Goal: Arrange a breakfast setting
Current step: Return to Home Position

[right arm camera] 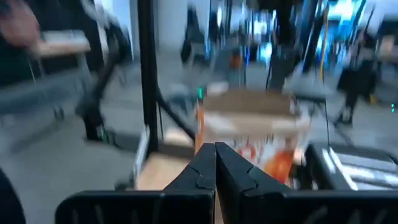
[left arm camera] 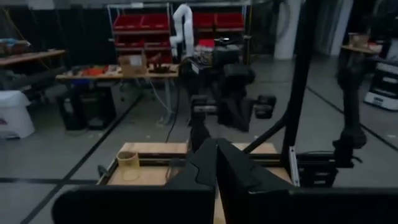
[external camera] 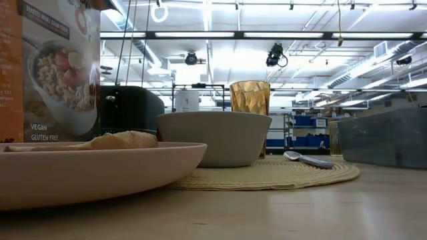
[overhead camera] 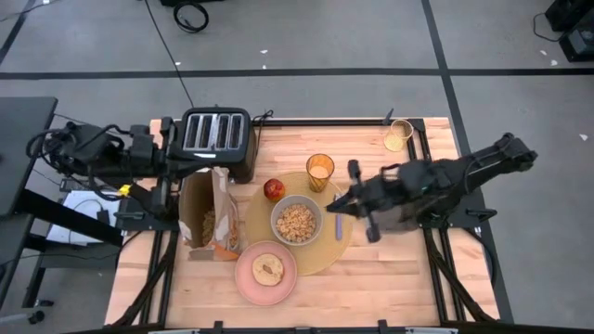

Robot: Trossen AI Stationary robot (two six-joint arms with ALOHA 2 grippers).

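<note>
The tan placemat (overhead camera: pixel 327 252) lies in the middle of the wooden surface (overhead camera: pixel 408 269), and the grey-green bowl (overhead camera: pixel 276 221), filled with cereal, sits at its centre. The red apple (overhead camera: pixel 274 189) rests on the mat just beside the bowl, on the side toward the black toaster (overhead camera: pixel 216 134). The amber tumbler (overhead camera: pixel 320 170) stands upright near the apple at the mat's far edge. The metal spoon (overhead camera: pixel 339 229) lies on the mat to the bowl's right, apart from it. The pink plate (overhead camera: pixel 243 278) overlaps the mat's front-left rim and carries the toast round (overhead camera: pixel 268 270). A cereal bag (overhead camera: pixel 209 218) lies left of the mat, and a clear cup (overhead camera: pixel 399 134) stands at the far right corner. The right tool (overhead camera: pixel 337 203) hangs over the mat's right edge, above the spoon, its fingers pressed together with nothing between them. The left tool (left arm camera: pixel 216 142) is drawn back beside the toaster, its fingers likewise together and empty.
</note>
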